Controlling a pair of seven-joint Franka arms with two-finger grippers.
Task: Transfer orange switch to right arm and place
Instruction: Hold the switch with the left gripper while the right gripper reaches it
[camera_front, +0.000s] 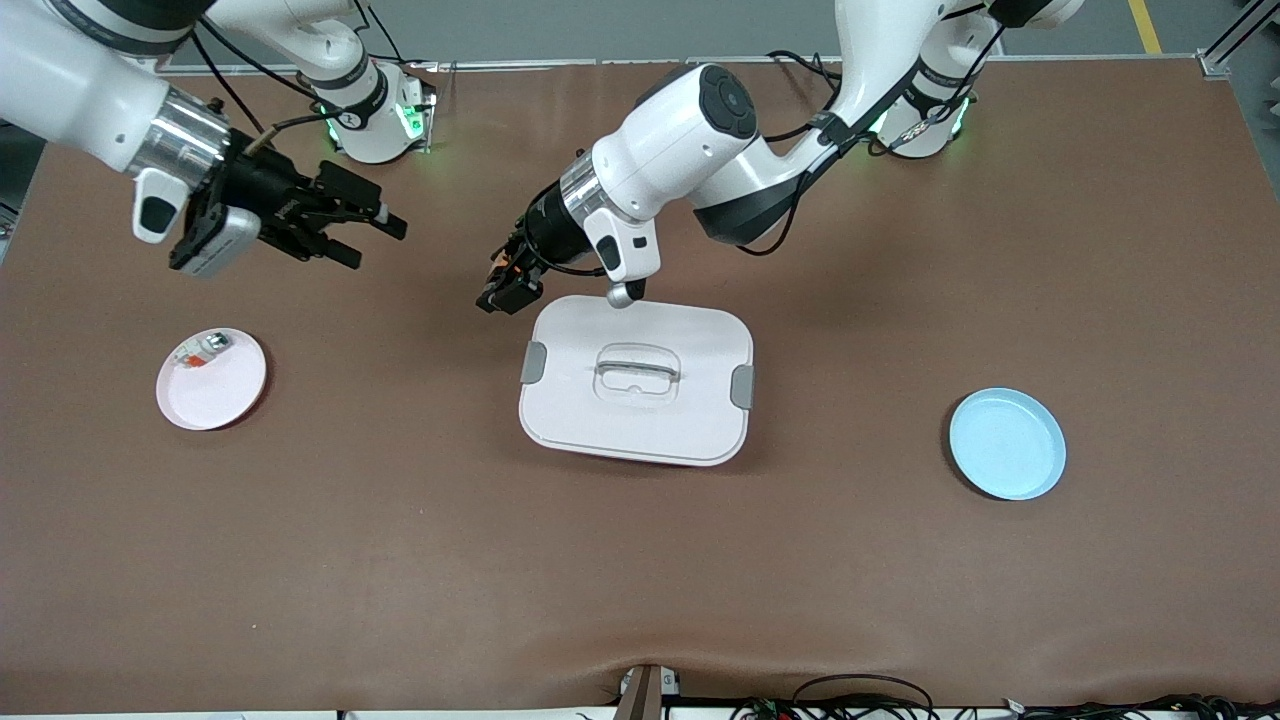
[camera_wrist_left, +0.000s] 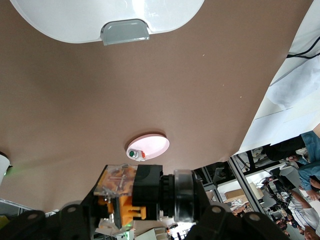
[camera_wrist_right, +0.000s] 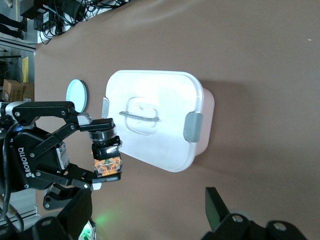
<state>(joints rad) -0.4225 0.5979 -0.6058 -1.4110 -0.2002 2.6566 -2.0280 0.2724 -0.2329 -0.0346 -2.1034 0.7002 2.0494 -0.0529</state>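
The left gripper (camera_front: 503, 285) clamps the orange switch (camera_wrist_right: 106, 159) in the air, just off the white lidded box's (camera_front: 640, 380) corner toward the right arm's end; the right gripper (camera_front: 370, 232) hangs spread wide — holding nothing — above the table, near the pink plate (camera_front: 222, 395).

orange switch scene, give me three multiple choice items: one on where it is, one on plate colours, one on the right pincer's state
1. Where is the orange switch?
A. on the pink plate
B. held in the left pincer
C. on the box lid

2. Which two plates are on the table?
A. pink plate and blue plate
B. two blue
C. green and pink

3. The right pincer is
A. open, holding nothing
B. shut on the switch
C. shut on a plate

Answers:
1 B, both wrist views show it clamped between the left fingers, beside the white lidded box.
2 A, one toward each end.
3 A, fingers spread in air.
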